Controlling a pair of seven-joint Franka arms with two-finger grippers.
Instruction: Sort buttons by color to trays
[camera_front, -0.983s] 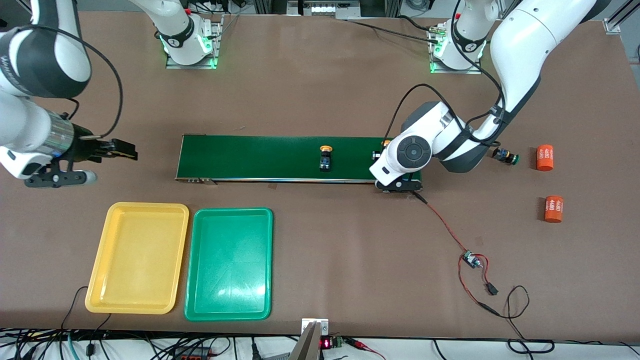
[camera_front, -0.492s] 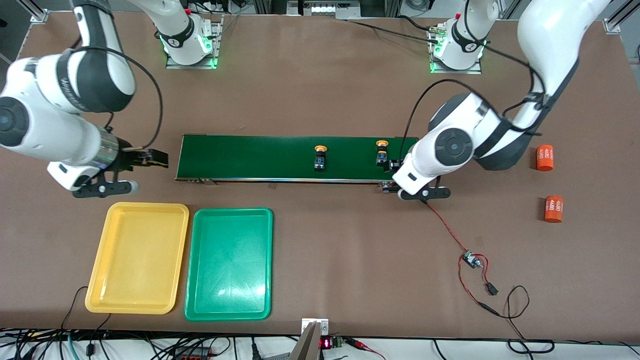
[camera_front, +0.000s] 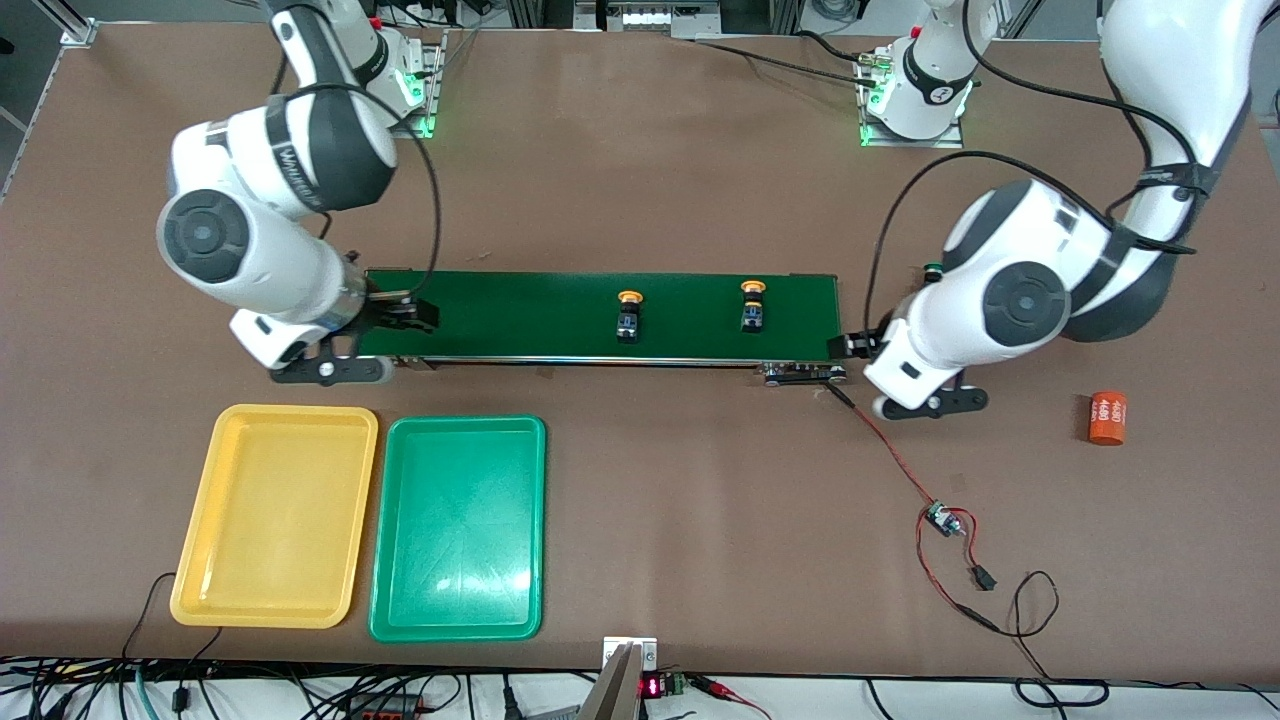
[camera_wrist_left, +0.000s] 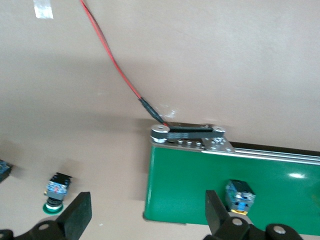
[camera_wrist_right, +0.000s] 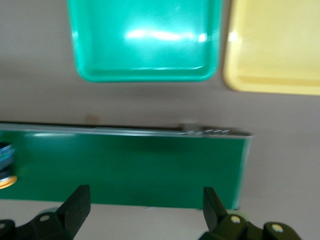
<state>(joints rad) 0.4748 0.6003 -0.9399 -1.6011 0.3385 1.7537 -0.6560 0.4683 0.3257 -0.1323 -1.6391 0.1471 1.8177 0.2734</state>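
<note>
Two yellow-capped buttons (camera_front: 628, 315) (camera_front: 753, 308) lie on the dark-green conveyor belt (camera_front: 520, 315). One of them shows in the left wrist view (camera_wrist_left: 239, 196). A green-capped button (camera_wrist_left: 56, 192) lies on the table off the belt's end toward the left arm, and peeks out beside that arm (camera_front: 932, 270). My left gripper (camera_front: 850, 345) (camera_wrist_left: 147, 220) is open and empty over that end of the belt. My right gripper (camera_front: 405, 312) (camera_wrist_right: 145, 212) is open and empty over the belt's end toward the right arm. The yellow tray (camera_front: 275, 515) (camera_wrist_right: 275, 45) and green tray (camera_front: 460, 528) (camera_wrist_right: 145, 40) are empty.
An orange cylinder (camera_front: 1106, 417) lies toward the left arm's end of the table. A small circuit board (camera_front: 940, 520) with red wires runs from the belt's end toward the front camera. Another blue-bodied part (camera_wrist_left: 2, 170) shows at the left wrist view's edge.
My right arm swung in from the table's end to the belt's end. My left arm drew back off the belt past its end. Both yellow-capped buttons rode along the belt toward the right arm's end.
</note>
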